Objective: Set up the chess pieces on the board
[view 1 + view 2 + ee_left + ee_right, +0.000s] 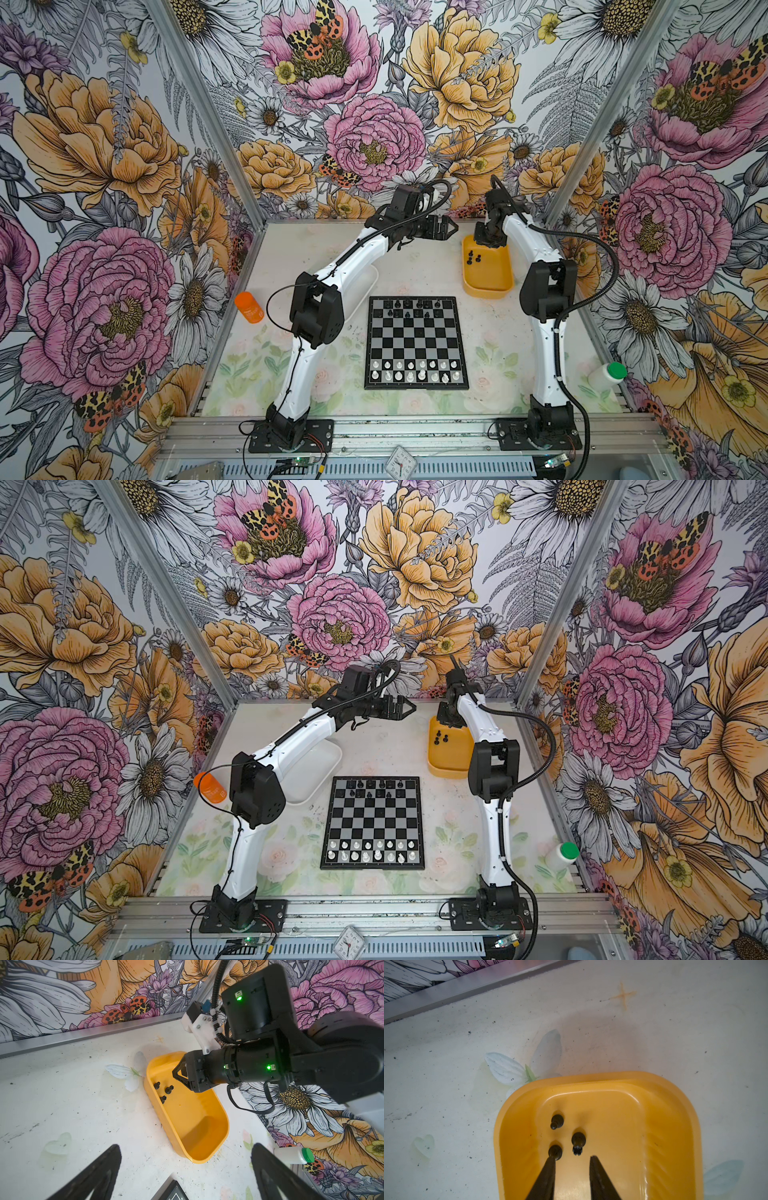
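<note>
**Top views.** The board [417,340] [372,820] lies flat mid-table, its edges square to the table's front. White pieces [410,365] [368,845] stand upright in its two nearest rows. Black pieces [407,313] [369,793] stand in the two far rows, with gaps.

Beyond the board's far right corner is the yellow tub [490,276] [453,758], its long axis running front to back. Three loose pieces [473,257] [439,738] sit near its far left corner. The right arm's wrist hangs over that end and hides the right gripper.

The left gripper [451,227] [409,707] hangs above the back of the table, pointing sideways towards the right arm.

**Left wrist view.** I see the left gripper's fingers [108,1163] spread wide with nothing between them. The right gripper [176,1073] hangs above the tub, near the loose pieces [164,1091].

**Right wrist view.** The right gripper [573,1157] shows a narrow gap with nothing in it. The loose pieces stand upright on the tub's floor. In this view their bases show towards the rounded end and their heads towards the gripper.

The rook [578,1144] has its crenellated head just ahead of the gap. One fingertip [550,1164] overlaps the neighbouring piece [556,1150] in the view, but hangs above it.
</note>
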You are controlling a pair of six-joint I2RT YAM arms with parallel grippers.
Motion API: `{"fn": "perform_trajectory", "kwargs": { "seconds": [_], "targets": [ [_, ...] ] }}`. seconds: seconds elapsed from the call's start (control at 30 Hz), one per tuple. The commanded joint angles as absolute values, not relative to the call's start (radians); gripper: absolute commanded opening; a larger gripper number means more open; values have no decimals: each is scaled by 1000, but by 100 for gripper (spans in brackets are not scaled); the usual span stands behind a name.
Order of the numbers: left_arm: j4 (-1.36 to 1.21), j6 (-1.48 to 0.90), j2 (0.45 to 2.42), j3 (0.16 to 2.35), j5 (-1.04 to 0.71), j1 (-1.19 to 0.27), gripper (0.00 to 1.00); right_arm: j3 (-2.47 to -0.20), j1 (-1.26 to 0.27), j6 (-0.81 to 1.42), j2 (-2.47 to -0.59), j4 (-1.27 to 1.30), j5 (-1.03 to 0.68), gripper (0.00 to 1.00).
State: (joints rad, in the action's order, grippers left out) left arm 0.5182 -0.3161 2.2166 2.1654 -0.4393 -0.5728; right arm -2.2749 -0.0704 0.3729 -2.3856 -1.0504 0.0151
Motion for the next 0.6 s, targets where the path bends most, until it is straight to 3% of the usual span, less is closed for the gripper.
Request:
{"fn": "perform_trajectory", "kwargs": {
  "seconds": [0.0,0.57],
  "targets": [
    [534,-328,2200,2166,-458,-558,99,-2271,-65,367,-2411,-1051,21,31],
    [534,-319,2161,2111,-459,-522,99,-2220,-68,370,-2443,-1048,11,27]
  ]
}}
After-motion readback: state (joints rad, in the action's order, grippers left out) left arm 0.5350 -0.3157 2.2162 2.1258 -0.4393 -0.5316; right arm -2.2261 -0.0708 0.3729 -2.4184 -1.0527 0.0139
